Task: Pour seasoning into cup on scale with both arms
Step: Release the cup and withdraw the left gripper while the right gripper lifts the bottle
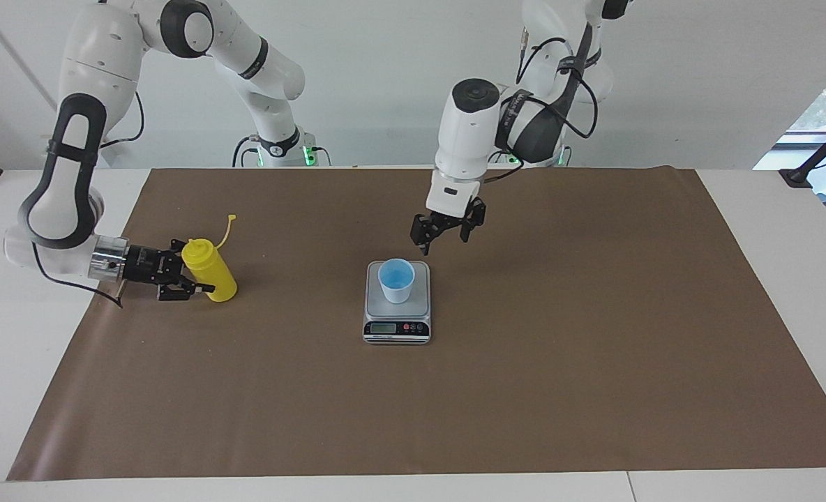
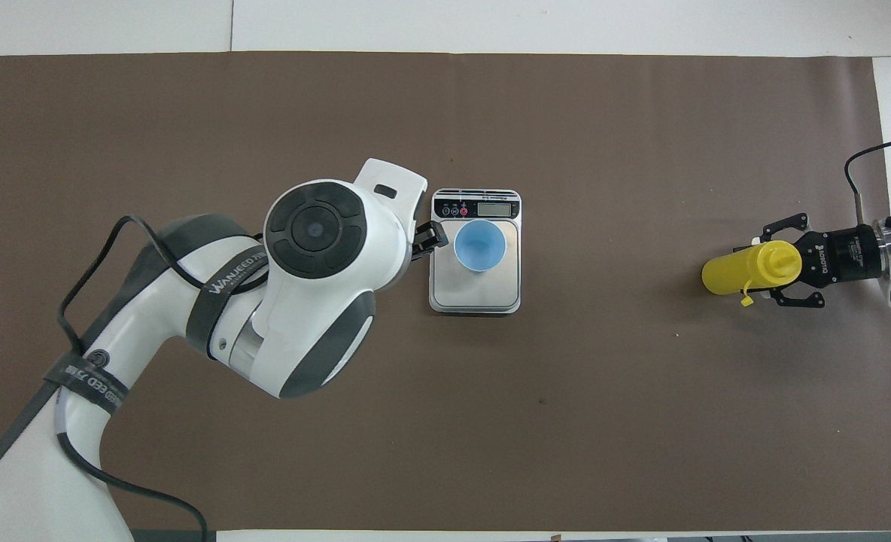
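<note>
The light blue cup stands upright on the silver scale, with nothing touching it. My left gripper hangs open in the air over the mat beside the scale, on the left arm's side of it. In the overhead view the left arm's wrist hides most of that gripper, while the cup and scale show in full. The yellow seasoning bottle stands on the mat toward the right arm's end. My right gripper reaches in sideways, closing on its upper body. The overhead view shows this bottle and gripper too.
A brown mat covers most of the white table. The bottle's small cap sticks up on its thin tether. The scale's display and buttons face away from the robots.
</note>
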{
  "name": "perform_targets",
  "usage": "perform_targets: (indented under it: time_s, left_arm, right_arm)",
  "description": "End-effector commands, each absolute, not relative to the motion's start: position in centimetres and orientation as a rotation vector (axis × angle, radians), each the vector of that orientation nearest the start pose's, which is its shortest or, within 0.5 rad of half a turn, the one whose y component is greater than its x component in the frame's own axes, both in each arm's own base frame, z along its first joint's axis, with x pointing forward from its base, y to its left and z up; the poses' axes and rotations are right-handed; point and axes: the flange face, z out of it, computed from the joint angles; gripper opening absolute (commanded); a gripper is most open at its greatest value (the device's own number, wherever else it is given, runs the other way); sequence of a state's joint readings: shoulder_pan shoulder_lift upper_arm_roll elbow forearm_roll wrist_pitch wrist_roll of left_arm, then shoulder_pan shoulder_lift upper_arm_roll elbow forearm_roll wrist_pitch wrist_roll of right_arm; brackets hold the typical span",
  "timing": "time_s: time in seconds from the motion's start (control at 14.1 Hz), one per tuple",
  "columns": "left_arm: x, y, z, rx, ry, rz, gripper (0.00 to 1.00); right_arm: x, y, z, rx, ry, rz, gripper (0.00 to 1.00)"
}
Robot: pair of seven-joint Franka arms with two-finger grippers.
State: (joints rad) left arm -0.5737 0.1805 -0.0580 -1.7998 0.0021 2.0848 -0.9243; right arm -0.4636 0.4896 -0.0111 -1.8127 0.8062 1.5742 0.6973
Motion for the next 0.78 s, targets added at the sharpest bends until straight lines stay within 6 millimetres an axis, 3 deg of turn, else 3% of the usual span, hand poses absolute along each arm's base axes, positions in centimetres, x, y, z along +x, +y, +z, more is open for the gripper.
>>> perform_targets:
  time_s: [0.0,0.21,0.43,0.64,0.71]
  left_arm:
    - [51.9,-31.0,44.8,-3.161,-0.328,-0.096,1.00]
    - [55.2,-24.4,45.3,-3.165,-0.174,-0.118,1.00]
    - [56.8,-17.8,46.8,-3.152,-0.133,-0.108,1.00]
    - [57.3,-11.4,48.8,-3.142,0.000,-0.086,1.00]
    - [57.2,-9.4,49.7,-3.144,0.030,-0.078,1.00]
  right_arm:
    - [54.8,-19.2,27.1,-1.648,1.553,0.923,0.00]
    - [55.7,-18.5,27.5,-1.628,1.578,0.909,0.00]
    - [56.7,-18.5,29.9,-1.608,1.626,0.888,0.00]
    - [58.5,-14.5,34.9,-1.642,1.688,0.851,0.00]
    - [59.2,-12.3,36.8,-1.652,1.737,0.837,0.00]
